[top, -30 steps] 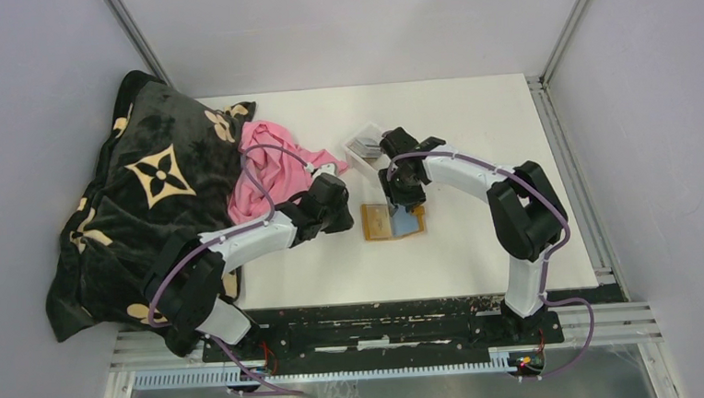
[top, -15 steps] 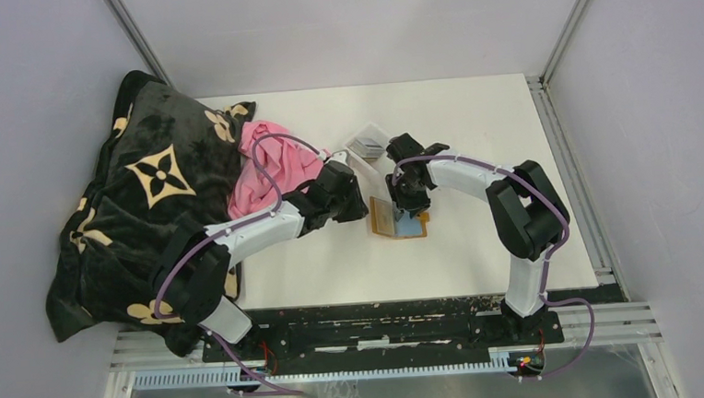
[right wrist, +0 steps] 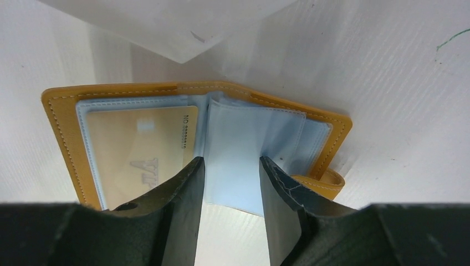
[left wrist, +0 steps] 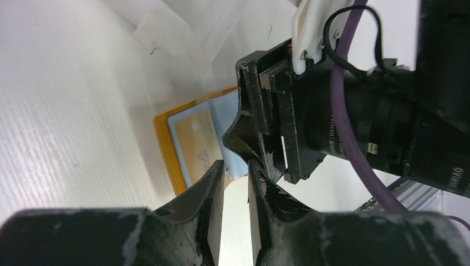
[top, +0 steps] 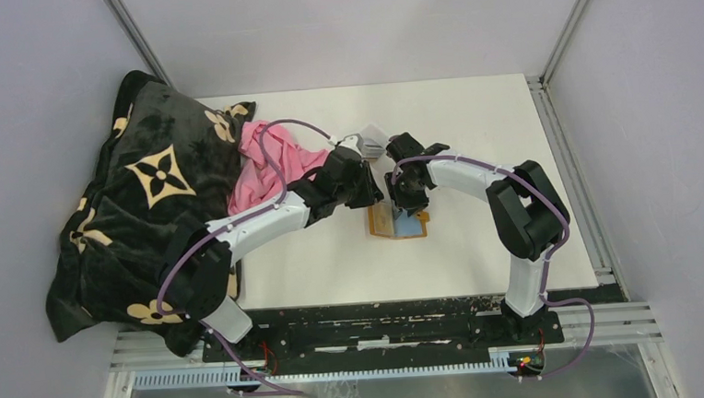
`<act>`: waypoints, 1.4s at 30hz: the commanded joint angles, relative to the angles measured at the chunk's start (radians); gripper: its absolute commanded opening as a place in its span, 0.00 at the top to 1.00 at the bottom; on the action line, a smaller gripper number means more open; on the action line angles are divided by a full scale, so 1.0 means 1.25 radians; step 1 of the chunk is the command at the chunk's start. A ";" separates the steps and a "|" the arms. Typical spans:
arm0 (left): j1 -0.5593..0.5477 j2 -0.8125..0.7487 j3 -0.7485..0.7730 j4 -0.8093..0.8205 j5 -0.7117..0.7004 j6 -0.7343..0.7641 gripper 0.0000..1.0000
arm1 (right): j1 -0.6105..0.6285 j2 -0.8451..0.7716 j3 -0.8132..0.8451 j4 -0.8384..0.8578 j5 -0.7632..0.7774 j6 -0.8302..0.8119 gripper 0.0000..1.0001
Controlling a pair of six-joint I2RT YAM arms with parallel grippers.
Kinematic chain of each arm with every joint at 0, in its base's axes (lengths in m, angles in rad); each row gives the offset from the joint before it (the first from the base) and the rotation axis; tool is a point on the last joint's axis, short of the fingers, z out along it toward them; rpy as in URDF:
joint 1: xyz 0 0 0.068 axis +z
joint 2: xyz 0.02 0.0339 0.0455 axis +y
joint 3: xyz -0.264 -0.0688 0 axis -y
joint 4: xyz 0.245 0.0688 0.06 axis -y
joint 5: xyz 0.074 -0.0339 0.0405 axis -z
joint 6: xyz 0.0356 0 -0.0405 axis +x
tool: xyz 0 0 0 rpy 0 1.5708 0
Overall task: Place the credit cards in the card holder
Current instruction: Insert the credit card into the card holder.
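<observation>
White arm links [top: 260, 229], black joints [top: 526, 212], purple cables [left wrist: 344, 113], scuffed black pincer fingers [right wrist: 178, 213]

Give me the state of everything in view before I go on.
card holder, open, inside up.
gold card, seated in one of its clear pockets.
credit cards, stacked in the clear tray, not yet loaded.
left gripper, jaws a narrow slit apart, nothing seen between.
right gripper, part shut, the blue pocket leaf between its fingers.
pink cloth, crumpled.
black blanket, heaped.
</observation>
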 commanded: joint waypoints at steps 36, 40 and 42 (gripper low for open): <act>-0.027 0.132 -0.146 0.064 -0.008 0.009 0.75 | -0.054 -0.043 -0.056 0.009 0.002 0.007 0.54; -0.027 0.122 -0.158 0.063 -0.017 0.009 0.75 | -0.054 -0.044 -0.065 0.006 0.015 0.004 0.54; -0.027 0.115 -0.161 0.062 -0.024 0.010 0.75 | -0.056 -0.046 -0.066 0.005 0.016 0.004 0.54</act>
